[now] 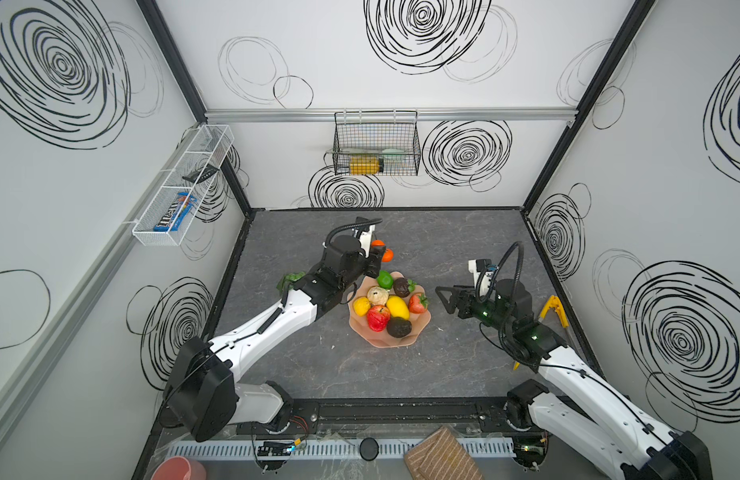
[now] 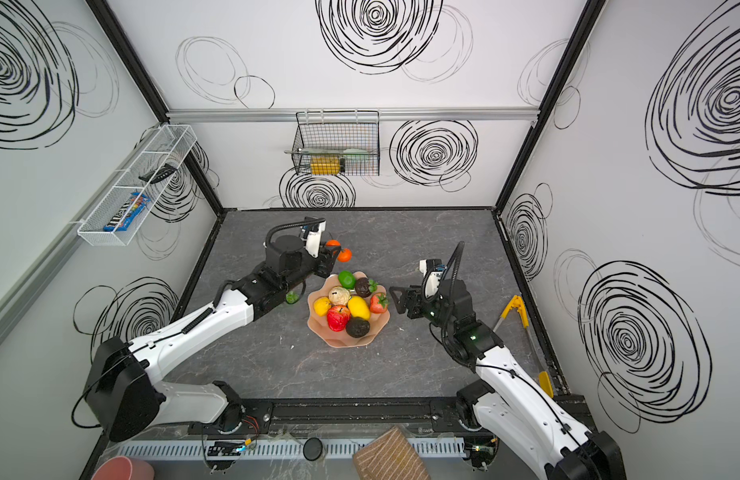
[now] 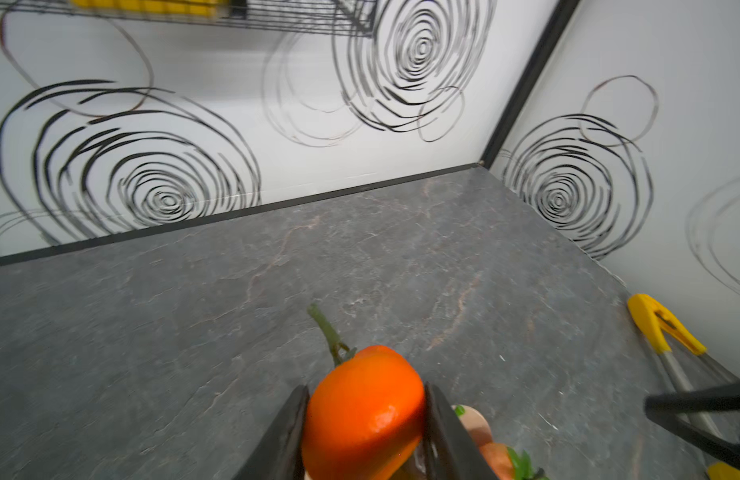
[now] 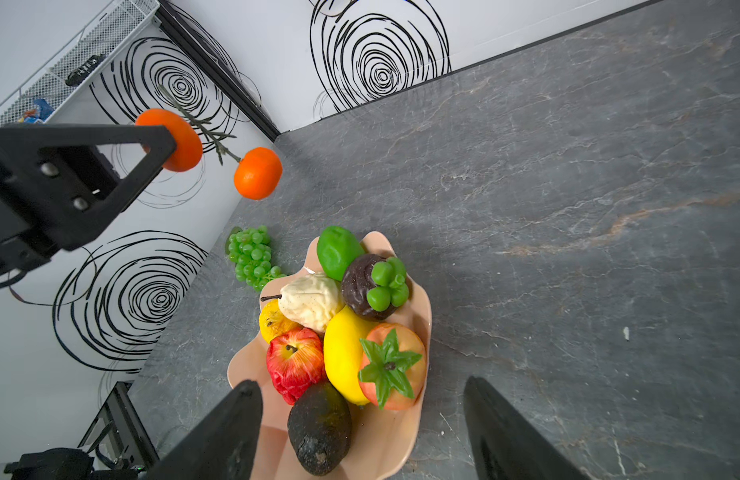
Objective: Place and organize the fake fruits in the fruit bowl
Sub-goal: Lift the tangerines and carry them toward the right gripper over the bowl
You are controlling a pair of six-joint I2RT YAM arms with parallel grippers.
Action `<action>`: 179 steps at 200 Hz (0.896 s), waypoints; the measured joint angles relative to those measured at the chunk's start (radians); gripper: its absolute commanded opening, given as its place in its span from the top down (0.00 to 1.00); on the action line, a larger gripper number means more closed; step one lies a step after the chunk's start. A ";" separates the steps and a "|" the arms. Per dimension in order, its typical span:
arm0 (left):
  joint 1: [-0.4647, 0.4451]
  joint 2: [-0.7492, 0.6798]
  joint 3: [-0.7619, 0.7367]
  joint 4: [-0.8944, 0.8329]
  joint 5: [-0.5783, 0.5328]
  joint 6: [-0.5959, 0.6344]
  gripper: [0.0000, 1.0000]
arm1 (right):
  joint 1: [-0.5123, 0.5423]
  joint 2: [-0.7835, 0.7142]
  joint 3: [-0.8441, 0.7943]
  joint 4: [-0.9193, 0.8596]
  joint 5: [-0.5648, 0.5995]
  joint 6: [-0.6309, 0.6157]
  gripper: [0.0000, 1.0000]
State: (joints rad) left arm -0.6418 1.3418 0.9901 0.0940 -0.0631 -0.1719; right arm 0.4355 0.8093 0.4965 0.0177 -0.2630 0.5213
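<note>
Glossy orange plastic fruit (image 3: 362,411) is pinched tight between the black jaws of the left gripper (image 3: 366,388) and held up off the grey stone-look tabletop (image 3: 401,249), its twin orange (image 4: 258,173) dangling from the shared green stem (image 4: 202,124). The right gripper (image 1: 442,300) is spread wide and empty, just beside the wavy peach-pink fruit bowl (image 4: 376,436), which is piled with fruit. A green grape bunch (image 4: 251,257) is seen on the table next to it. Something like "m&m's" can be read on the blue pack (image 1: 174,214) in the white mesh wall basket (image 1: 152,237).
</note>
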 measured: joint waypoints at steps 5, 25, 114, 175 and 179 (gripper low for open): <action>-0.014 -0.003 -0.009 0.013 0.011 0.010 0.61 | -0.007 0.000 0.000 0.001 -0.011 0.001 0.20; -0.055 -0.013 -0.061 0.066 0.077 0.033 0.61 | -0.025 0.000 0.000 0.011 -0.057 0.002 0.22; -0.136 -0.026 -0.207 0.186 0.256 0.072 0.61 | -0.008 0.075 0.037 0.077 -0.219 -0.073 0.48; -0.140 -0.066 -0.301 0.255 0.351 0.105 0.60 | 0.020 0.102 0.070 0.124 -0.288 -0.080 0.54; -0.140 -0.066 -0.301 0.256 0.354 0.106 0.60 | 0.027 0.104 0.076 0.123 -0.288 -0.080 0.55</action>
State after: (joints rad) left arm -0.7818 1.2755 0.6891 0.3504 0.2909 -0.0658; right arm 0.4625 0.9134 0.5720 0.1406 -0.5507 0.4412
